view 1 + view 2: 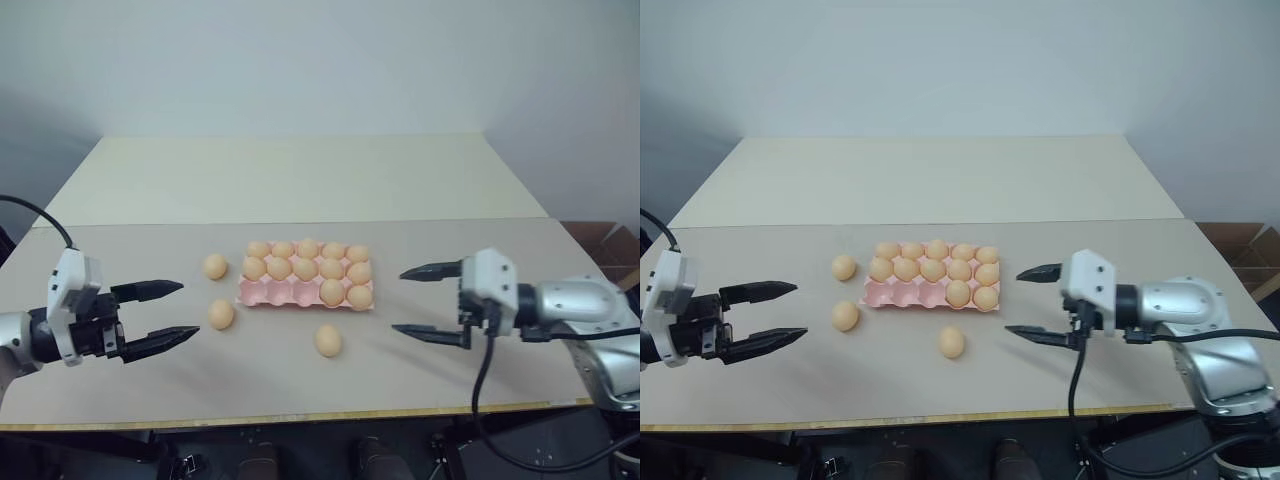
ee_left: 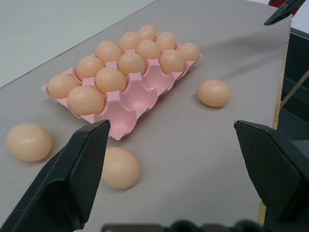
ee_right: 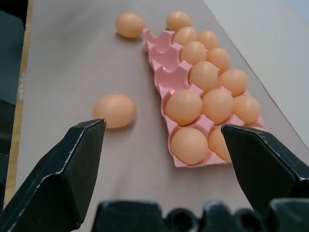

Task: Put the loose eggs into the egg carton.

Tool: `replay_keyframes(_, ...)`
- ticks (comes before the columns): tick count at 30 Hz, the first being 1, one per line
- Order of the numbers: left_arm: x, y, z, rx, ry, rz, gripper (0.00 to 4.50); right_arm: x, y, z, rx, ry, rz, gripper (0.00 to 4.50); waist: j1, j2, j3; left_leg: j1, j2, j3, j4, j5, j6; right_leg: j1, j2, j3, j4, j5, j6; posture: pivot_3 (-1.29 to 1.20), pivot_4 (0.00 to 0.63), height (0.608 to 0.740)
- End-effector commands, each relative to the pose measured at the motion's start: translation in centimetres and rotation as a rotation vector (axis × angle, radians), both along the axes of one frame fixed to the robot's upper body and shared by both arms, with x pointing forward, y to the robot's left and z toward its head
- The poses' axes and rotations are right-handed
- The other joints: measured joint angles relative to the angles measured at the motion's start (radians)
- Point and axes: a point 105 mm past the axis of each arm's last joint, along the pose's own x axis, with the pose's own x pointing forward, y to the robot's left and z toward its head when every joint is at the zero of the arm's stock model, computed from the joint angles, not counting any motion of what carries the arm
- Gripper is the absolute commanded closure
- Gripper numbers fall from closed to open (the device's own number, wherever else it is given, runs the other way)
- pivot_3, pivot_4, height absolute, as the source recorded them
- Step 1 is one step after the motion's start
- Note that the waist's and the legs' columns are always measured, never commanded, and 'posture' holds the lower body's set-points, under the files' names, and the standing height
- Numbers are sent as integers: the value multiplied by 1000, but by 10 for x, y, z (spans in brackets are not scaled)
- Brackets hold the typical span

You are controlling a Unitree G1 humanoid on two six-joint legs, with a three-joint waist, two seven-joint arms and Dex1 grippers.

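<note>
Facing inward from either side of the table [image 1: 120, 390], the left gripper [image 1: 165, 314] and the right gripper [image 1: 418, 301] are held well above the surface with jaws spread wide and nothing between them, a posture that appears suited to reaching for whichever egg lies nearest. The egg carton [image 1: 262, 292] is set in the middle of the table, with twelve cups filled and three left bare at the left end of its near row. Three loose eggs are left on the table: one egg [image 1: 215, 266] just beside the carton's left end, a second egg [image 1: 221, 314] nearer the front and closest to the left gripper, and a third egg [image 1: 328, 341] in front of the carton, nearer the right gripper. From the head views the bare cups are seen as three pink hollows; in the left wrist view their hollow shape is made plain, and in the right wrist view the third egg is seen lying apart from the carton's front edge.
</note>
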Motion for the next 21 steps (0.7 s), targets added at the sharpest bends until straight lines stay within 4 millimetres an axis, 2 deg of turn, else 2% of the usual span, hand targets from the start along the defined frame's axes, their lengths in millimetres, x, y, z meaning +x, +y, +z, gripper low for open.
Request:
replay_keyframes(1,-3,-5,8,9,-22,-32,0,-3,32,-11,-65,-90,95,31,-2,0,0,0,0,0,0,0,0,0,0,0,0,0,0,0,150,740)
replay_keyframes(7,-12,-11,2,29,32,-93,0,0,59,-34,-111,-97,174,31,-6,0,0,0,1,0,0,0,0,0,1,0,0,1,0,0,150,740)
replay_keyframes(14,-13,-21,-2,23,42,-149,0,9,72,-53,-160,-85,211,31,-6,-1,-1,0,1,0,0,0,0,0,1,0,1,1,-1,0,150,740)
replay_keyframes(20,-12,-19,-4,20,40,-146,0,23,81,-70,-195,-71,179,31,-8,-1,-1,1,3,0,0,0,0,0,4,0,1,2,-2,0,150,740)
replay_keyframes(21,-12,-19,-5,20,40,-146,0,25,82,-71,-191,-69,165,197,-8,-1,-1,1,3,0,0,0,0,0,4,0,1,3,-1,0,150,740)
